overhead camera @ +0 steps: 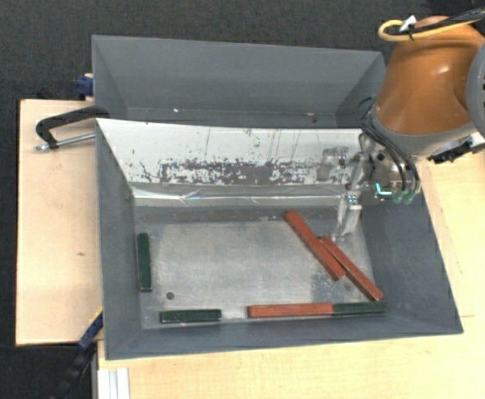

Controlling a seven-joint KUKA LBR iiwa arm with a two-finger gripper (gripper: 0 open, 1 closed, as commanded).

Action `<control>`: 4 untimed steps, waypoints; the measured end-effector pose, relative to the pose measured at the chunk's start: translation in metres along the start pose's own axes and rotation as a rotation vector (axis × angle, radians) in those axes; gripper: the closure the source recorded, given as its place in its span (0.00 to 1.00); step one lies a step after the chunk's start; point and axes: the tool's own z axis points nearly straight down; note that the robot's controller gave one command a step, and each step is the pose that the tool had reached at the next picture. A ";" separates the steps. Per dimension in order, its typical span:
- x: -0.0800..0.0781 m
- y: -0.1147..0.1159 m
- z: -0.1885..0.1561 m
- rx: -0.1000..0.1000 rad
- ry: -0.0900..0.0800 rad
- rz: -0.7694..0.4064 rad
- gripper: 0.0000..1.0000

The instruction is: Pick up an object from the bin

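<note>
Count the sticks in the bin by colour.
Red sticks: 3 (two diagonal at right, one front middle)
Dark green sticks: 3 (one at left, one front left, one front right)
Total: 6

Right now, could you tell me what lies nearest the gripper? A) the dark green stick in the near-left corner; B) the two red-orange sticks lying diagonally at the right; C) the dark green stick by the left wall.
B: the gripper hangs right over the upper half of the two red-orange sticks, which lie side by side on a diagonal.
</note>
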 end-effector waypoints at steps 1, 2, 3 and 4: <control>-0.001 0.000 -0.004 0.001 -0.008 -0.001 0.00; 0.018 -0.004 0.025 0.001 -0.019 -0.036 0.00; 0.067 -0.044 0.038 -0.002 0.005 -0.049 0.00; 0.058 -0.056 0.079 0.004 -0.015 -0.212 0.00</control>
